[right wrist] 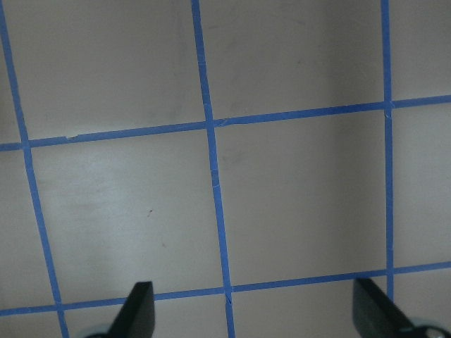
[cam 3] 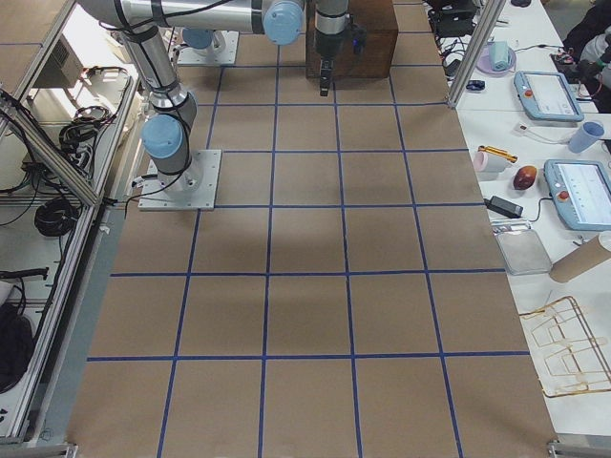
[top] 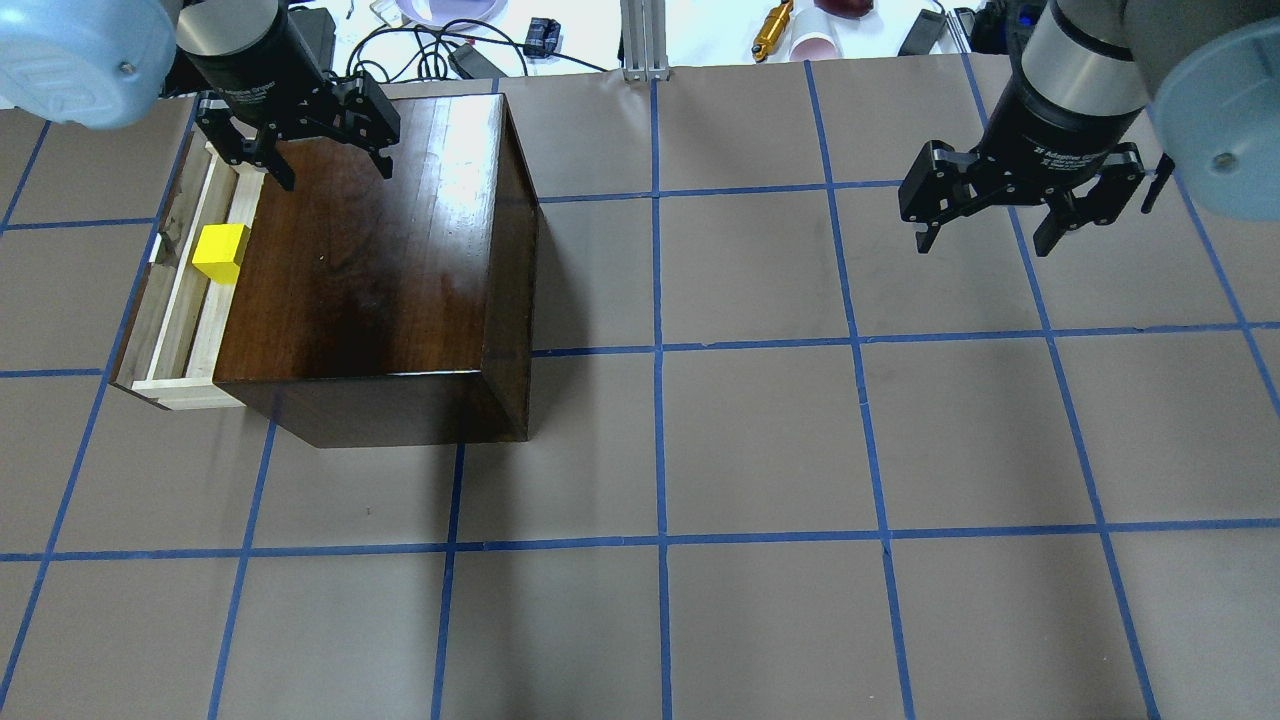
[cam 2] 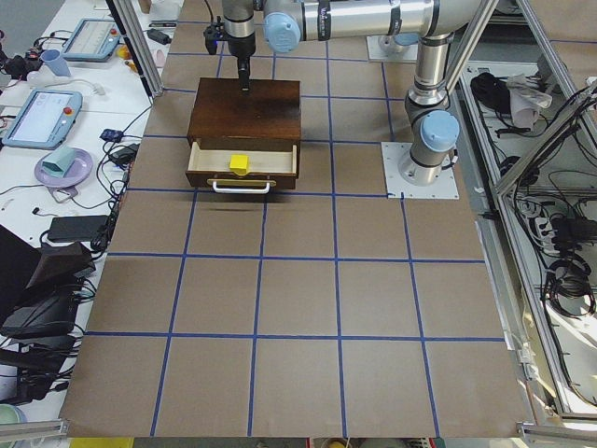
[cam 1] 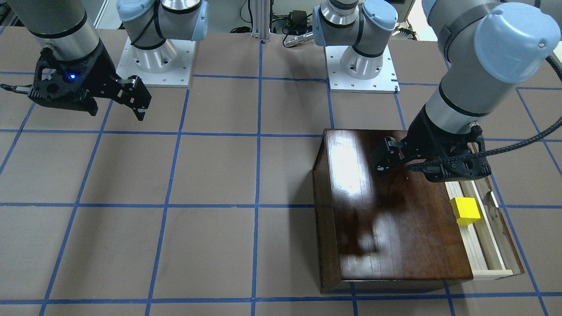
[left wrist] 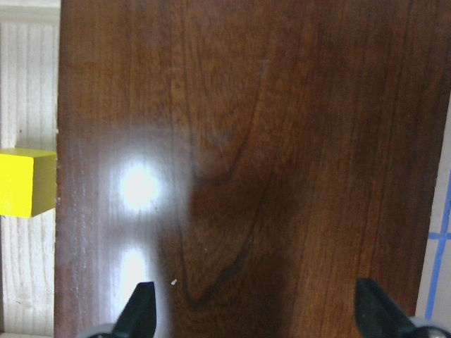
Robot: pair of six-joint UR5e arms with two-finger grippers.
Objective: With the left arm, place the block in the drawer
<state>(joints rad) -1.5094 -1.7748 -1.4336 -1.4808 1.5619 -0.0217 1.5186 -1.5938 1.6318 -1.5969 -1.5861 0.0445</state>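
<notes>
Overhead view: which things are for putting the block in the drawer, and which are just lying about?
For the job: small bright yellow cube block; pale wood drawer tray; glossy dark-brown wooden box; black left gripper, open over the box.

Just lying about: gold metal cylinder and black cables beyond the table; black right gripper, open, empty.

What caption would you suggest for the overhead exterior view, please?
Yellow block resting in the open drawer of a dark wooden box, left arm poised above the box, jaws open.
</notes>
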